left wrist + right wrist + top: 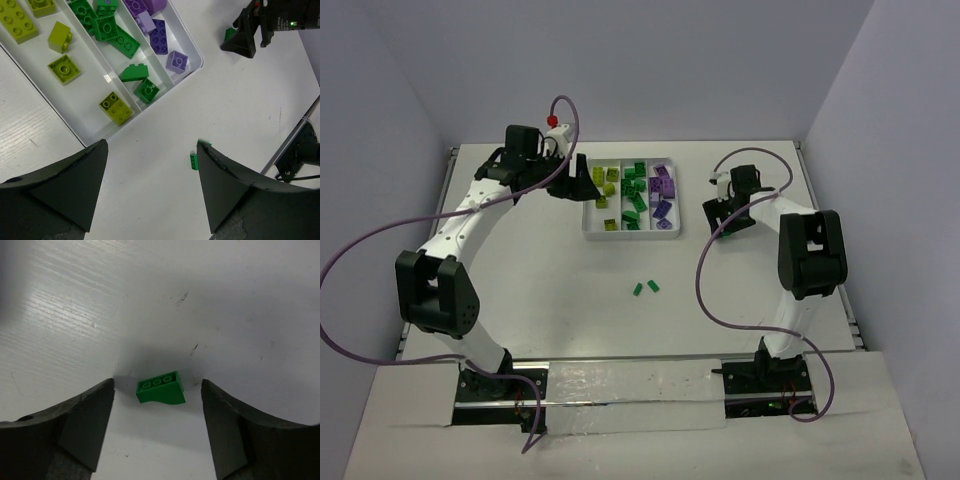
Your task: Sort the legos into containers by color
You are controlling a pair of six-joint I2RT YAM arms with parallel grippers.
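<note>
White table point(570, 300), scuffed in places, with pale lilac-grey walls on three sides. White tray point(630, 237) sits at the far middle, its two dividers making three long compartments side by side. From the overhead view, yellow-green legos point(607, 188) lie in the left compartment, green legos point(635, 190) in the middle and purple legos point(663, 192) in the right. Most lie loose and flat; a few overlap.

Two loose green bricks point(646, 287) lie on the bare table nearer the arm bases than the tray, just beside each other and well apart from both grippers.

Left gripper point(151, 145) is raised at the tray's left side with its jaws wide and nothing between them. Its camera looks down on the tray's near corner and both of the loose bricks.

Right gripper point(157, 384) is low over the table to the right of the tray, off its rim. Jaws spread. A sloped green brick point(160, 391) with its hollow underside showing lies flat between the fingers point(85, 425). Table shows on both sides of it, so neither finger touches it and it is not gripped.
</note>
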